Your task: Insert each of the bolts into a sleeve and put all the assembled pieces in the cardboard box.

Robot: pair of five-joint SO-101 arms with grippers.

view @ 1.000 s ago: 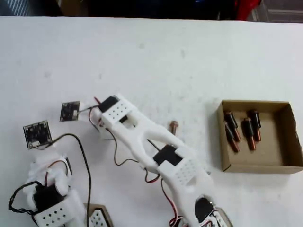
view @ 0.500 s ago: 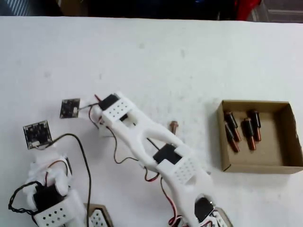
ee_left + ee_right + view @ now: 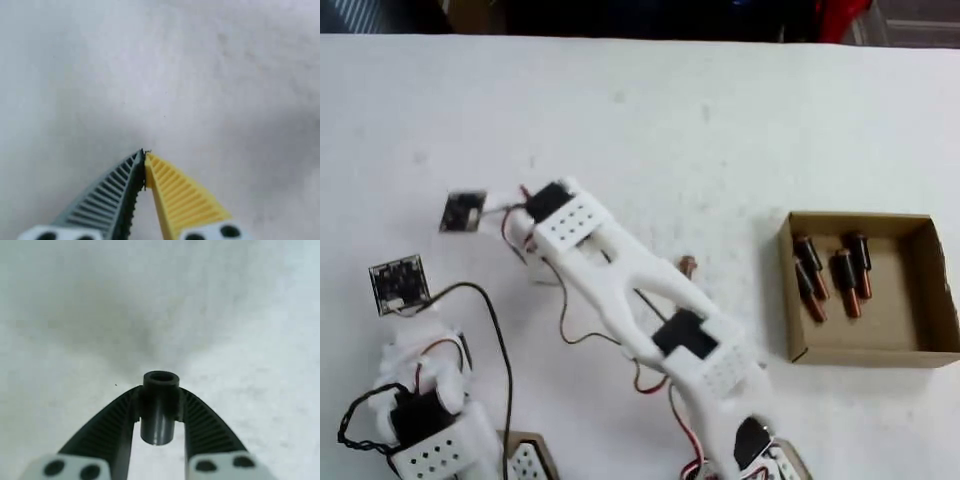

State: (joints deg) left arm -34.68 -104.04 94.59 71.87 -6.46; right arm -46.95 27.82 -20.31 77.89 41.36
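One black sleeve (image 3: 159, 410) is clamped between the fingers of the right pincer (image 3: 159, 392). We note the left pincer (image 3: 144, 154) fully closed, gripping nothing. A loose bolt (image 3: 687, 265) lies on the bench (image 3: 720, 120), apart from the cardboard box (image 3: 900, 320), which holds several assembled pieces (image 3: 832, 272).

A: Surface?
B: White table (image 3: 720, 120), matte, evenly lit.
A: Behind it?
B: Dark room along 12 o'clock. Red object (image 3: 842, 18) at 1, pale slats (image 3: 348, 14) at 11.
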